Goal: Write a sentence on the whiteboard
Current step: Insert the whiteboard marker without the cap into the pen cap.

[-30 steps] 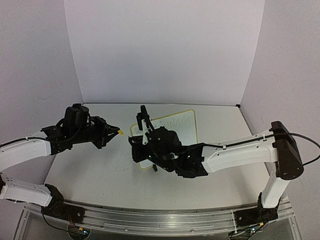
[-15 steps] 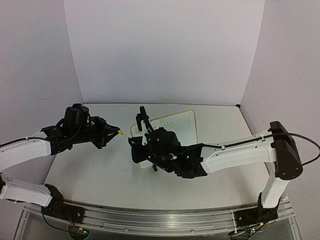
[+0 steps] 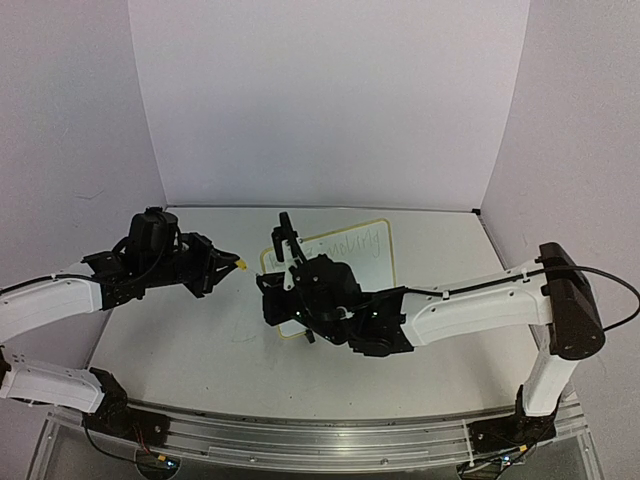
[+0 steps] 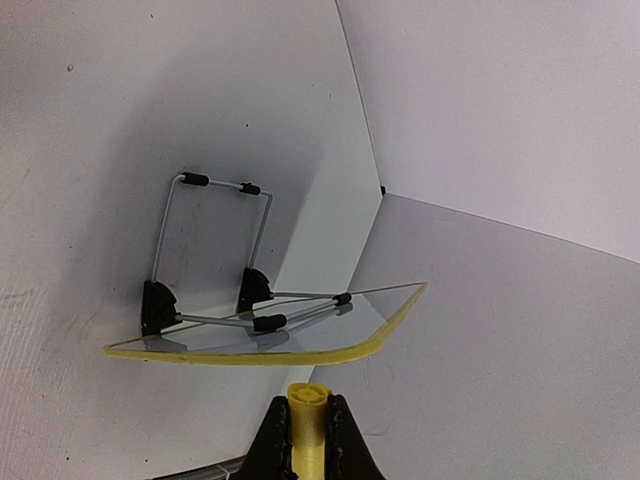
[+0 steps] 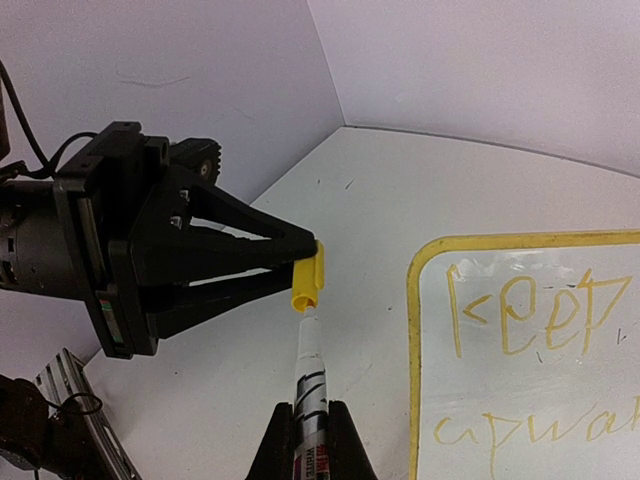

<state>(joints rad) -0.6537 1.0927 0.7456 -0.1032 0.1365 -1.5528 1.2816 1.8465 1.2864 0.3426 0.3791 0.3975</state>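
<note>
The whiteboard stands tilted at mid-table, its yellow rim to the right of my right gripper. The sentence is two lines of yellow handwriting and shows faintly from above. My left gripper is shut on a yellow marker cap, open end pointing at my right gripper. My right gripper is shut on a whiteboard marker, whose tip sits just below the cap's open end. From above, the cap is at the left gripper's tip, and the right wrist hides its own fingers.
White walls close the table at the back and both sides. In the left wrist view two black clip feet and a wire stand rise beyond the board's rim. A metal rail runs along the near edge.
The right arm has crept very slightly to the left. The left arm and the cap have not moved.
</note>
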